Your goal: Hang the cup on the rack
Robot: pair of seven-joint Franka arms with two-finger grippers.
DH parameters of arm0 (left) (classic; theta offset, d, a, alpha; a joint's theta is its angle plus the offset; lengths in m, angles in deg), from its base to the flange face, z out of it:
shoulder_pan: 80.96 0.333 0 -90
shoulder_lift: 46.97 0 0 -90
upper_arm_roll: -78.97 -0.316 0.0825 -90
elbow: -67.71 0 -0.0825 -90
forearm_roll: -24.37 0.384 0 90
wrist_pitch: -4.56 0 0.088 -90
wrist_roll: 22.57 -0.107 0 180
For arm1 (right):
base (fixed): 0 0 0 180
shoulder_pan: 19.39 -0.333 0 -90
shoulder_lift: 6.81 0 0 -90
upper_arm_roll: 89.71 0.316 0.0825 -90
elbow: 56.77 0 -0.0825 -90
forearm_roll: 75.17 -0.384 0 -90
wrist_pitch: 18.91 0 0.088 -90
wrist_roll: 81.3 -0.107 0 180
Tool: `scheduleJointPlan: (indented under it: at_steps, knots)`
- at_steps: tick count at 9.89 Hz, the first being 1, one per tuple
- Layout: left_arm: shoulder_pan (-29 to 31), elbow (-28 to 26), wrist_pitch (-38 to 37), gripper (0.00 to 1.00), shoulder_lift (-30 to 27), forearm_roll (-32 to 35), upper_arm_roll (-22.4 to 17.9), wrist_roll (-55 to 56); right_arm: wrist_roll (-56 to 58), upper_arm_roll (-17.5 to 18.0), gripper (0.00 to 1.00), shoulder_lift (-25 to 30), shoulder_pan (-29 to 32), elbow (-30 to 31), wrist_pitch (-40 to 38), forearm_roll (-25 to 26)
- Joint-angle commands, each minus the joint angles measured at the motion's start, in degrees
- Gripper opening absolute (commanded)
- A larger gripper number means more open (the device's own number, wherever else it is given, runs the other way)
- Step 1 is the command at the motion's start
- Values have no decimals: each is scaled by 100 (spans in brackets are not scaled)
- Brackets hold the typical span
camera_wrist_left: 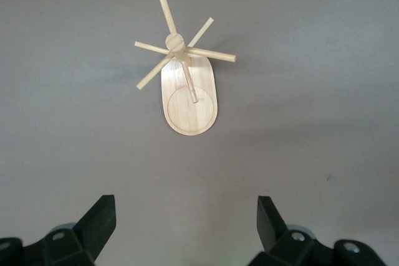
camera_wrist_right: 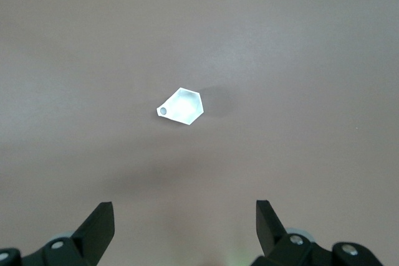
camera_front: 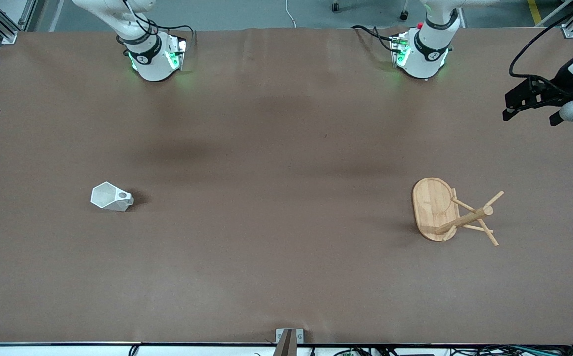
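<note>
While I watch from the front, the cup lies toward the right arm's end of the brown table, well apart from the bamboo rack at the left arm's end, bare cloth between. On the left wrist view, my left gripper hangs spread and empty above the rack. On the right wrist view, my right gripper hangs spread and empty above the cup.

You had the white cup lying on its side on the brown surface toward the right arm's end, well apart from the bamboo rack toward the left arm's end.

Evenly lit from overhead, with soft shadows beside the cup and rack. Washed-out white glare on the cup in the right wrist view.
</note>
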Motion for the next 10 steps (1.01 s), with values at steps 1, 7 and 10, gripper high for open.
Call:
scheduleJointPlan:
  at_steps: [1,7,10]
  knots:
    - [13,34,-182,100,156,99,7,33,12,42,100,-27,31,-66,-36,119]
    - [57,131,-201,100,208,38,-11,-28,12,42,100,-36,57,-66,-36,110]
    - [198,105,-288,100,226,20,-2,-64,3,42,100,-202,57,266,279,110]
